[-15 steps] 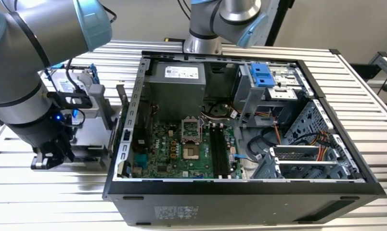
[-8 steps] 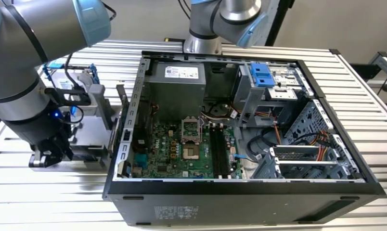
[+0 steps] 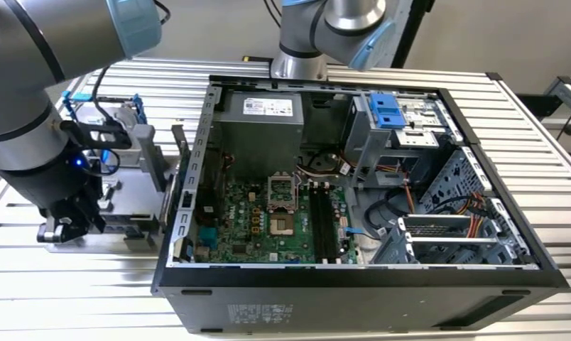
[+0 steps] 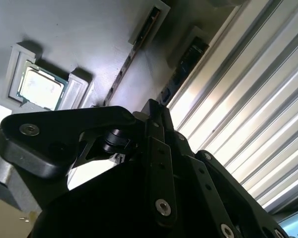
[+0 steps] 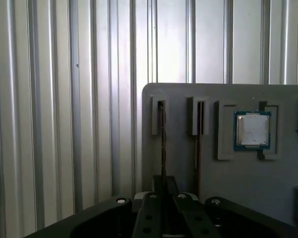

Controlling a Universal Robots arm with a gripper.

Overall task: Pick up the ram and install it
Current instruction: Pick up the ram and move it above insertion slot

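Gripper: I have it low over the grey tray at the exterior view's left, outside the open computer case.
Jaws: as I read the first wrist view, the gripper has them drawn in close together, pinching the upper edge of the ram. I see no gap beside the stick.
Ram: it stands on edge in its narrow slot in the tray, running straight in between the jaws. In the second wrist view I see it as a thin dark strip leading up to the gripper.
Second stick: another one stands in the neighbouring slot, just beside the ram and parallel to it, apart from the jaws.
Processor chip: it lies flat in its square pocket, on the far side of the second stick from the ram.
Motherboard: it lies in the case with its long black slots well apart from the gripper.
Table: ribbed metal, carrying both tray and case.
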